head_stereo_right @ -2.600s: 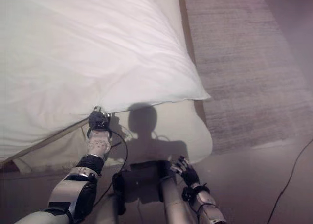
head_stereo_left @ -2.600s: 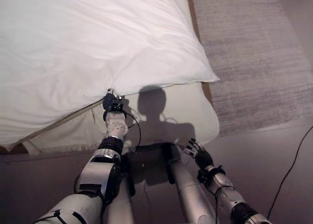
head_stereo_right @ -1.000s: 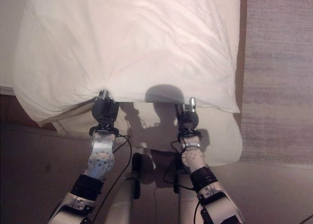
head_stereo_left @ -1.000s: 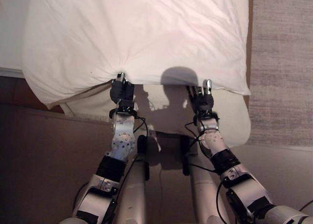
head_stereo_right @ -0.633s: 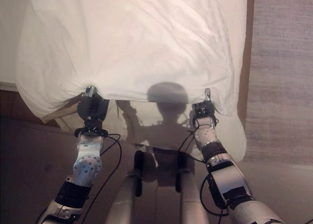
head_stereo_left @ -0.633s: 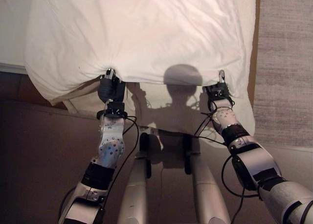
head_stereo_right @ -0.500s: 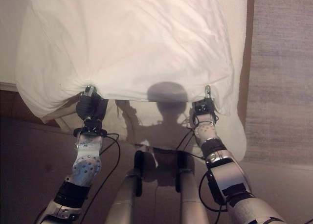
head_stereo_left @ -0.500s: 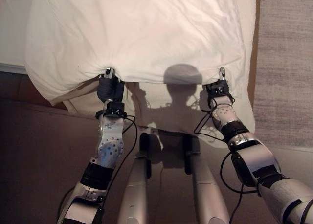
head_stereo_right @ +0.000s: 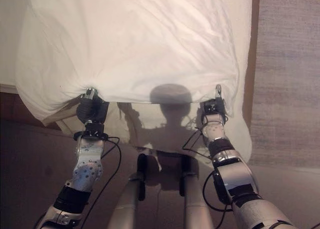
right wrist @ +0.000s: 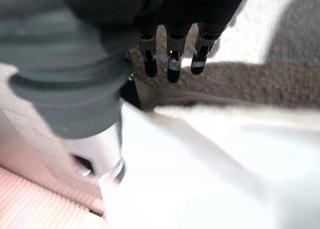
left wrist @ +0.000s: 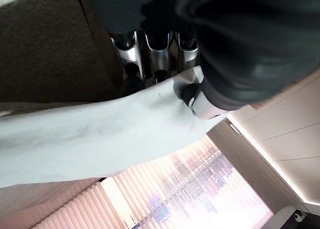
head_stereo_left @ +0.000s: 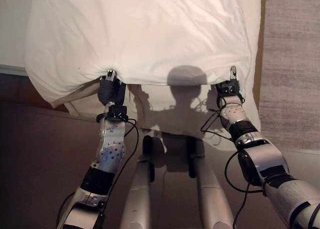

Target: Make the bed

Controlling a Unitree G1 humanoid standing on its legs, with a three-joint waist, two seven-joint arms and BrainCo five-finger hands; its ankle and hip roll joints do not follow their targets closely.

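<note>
A: Which step is in hand?

B: I judge it to be the spreading of the white duvet (head_stereo_left: 145, 34). It lies over the bed (head_stereo_left: 10, 29), and its near edge overhangs the foot of the bed, where both arms reach up to it.

A: What does the left robot hand (head_stereo_left: 111, 90) hold?

B: It is closed on the duvet's near edge, toward the left corner. In the left wrist view the fingers (left wrist: 157, 51) curl over a fold of white cloth and the thumb presses from the other side; in the head views the cloth puckers into creases at that spot.

A: And the right robot hand (head_stereo_right: 214, 108)?

B: It is at the same edge, near the right corner. In the right wrist view its fingers (right wrist: 171, 64) hang fairly straight, apart from the white cloth, which runs beside the thumb. I read it as open, touching the edge at most, not yet gripping.

A: What does the next move call for?

B: Probably the right robot hand must close on the hem, so both corners are held. Then an even pull toward the foot of the bed would flatten the creases. The lower sheet (head_stereo_left: 170, 109) hanging below the duvet looks rumpled and may need tucking afterwards.

A: Anything beside the bed?

B: A grey rug (head_stereo_left: 292, 64) lies along the bed's right edge.
</note>
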